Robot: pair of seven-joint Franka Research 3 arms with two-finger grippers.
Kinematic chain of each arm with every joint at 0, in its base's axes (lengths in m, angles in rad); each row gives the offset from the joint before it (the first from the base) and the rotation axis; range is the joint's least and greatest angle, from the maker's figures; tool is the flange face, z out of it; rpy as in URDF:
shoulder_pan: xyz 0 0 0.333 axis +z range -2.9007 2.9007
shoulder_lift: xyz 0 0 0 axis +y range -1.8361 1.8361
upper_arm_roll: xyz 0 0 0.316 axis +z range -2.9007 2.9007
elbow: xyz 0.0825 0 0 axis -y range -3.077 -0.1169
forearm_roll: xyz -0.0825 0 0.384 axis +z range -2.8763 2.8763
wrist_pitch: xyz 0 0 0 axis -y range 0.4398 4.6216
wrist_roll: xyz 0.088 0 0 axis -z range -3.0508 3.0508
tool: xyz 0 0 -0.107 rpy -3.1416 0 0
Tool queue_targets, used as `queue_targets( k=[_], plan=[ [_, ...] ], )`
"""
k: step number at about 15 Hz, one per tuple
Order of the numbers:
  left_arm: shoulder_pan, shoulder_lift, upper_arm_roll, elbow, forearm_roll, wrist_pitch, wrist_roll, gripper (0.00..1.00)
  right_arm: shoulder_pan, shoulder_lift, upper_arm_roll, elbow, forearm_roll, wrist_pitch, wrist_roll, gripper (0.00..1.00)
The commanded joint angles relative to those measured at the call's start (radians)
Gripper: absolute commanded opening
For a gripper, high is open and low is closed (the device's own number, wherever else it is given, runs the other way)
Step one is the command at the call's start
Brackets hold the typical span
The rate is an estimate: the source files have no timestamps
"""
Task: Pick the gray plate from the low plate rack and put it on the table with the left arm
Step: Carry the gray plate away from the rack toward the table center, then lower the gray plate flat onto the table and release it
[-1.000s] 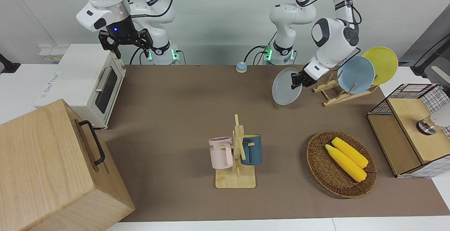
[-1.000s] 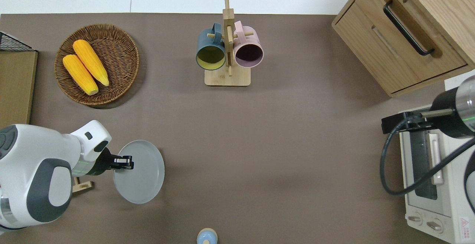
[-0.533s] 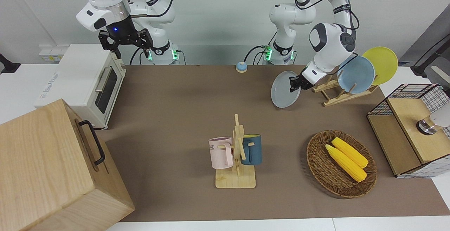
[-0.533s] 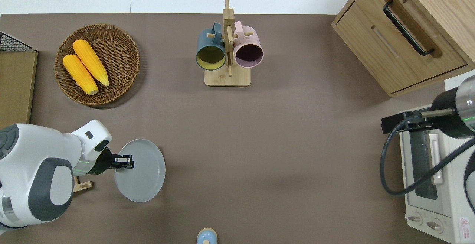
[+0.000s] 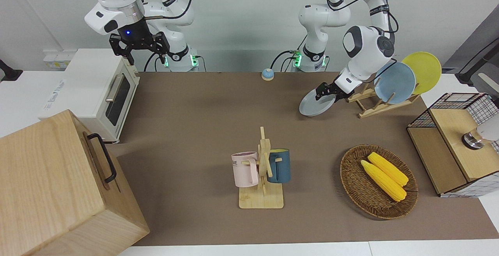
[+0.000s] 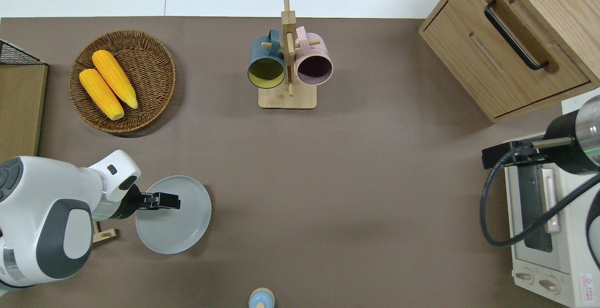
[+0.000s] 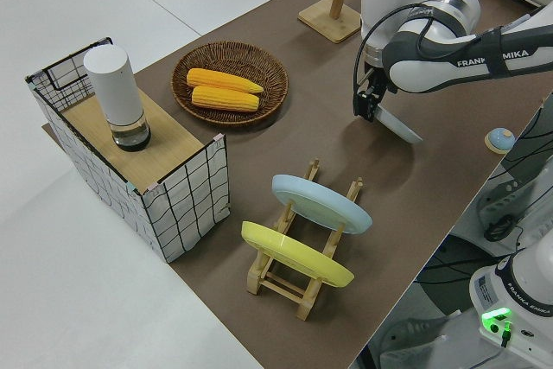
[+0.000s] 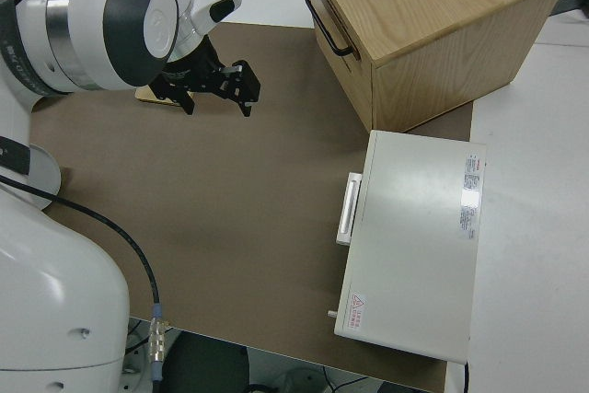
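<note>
The gray plate (image 6: 176, 221) was still steeply tilted over the brown surface (image 6: 328, 181), face up, just beside the low plate rack (image 5: 376, 106) toward the right arm's end. The left hand (image 6: 171, 201) was over it; whether its fingers gripped the rim could not be told. The right arm was parked.

A plain pale wall (image 5: 241, 18) rises where the robots stand, evenly lit with soft shadows. The worktop (image 5: 195, 104) has a matte brown covering with white edges. A large light-wood cabinet (image 5: 50, 186) with a black handle sits toward the right arm's end, and a white toaster oven (image 5: 93, 88) stands beside it, nearer to the robots. A wire-mesh box (image 7: 130, 162) with a wooden top occupies the left arm's end. The floor (image 7: 112, 300) looks white.
</note>
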Motion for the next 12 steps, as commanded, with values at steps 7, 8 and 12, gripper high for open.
queue_targets(
  k=[7,8,12],
  plan=[
    [0.004,0.0,0.01,0.121,0.082,-0.003,-0.013,0.99,-0.007,-0.002,0.007,0.006,0.007,-0.014,-0.001,0.99],
    [0.005,0.0,0.01,0.153,0.103,-0.03,-0.01,0.99,-0.007,-0.002,0.005,0.006,0.007,-0.014,0.0,0.99],
    [0.01,-0.005,0.022,0.274,0.135,-0.167,-0.012,1.0,-0.007,-0.002,0.007,0.006,0.007,-0.014,-0.001,0.99]
  ],
)
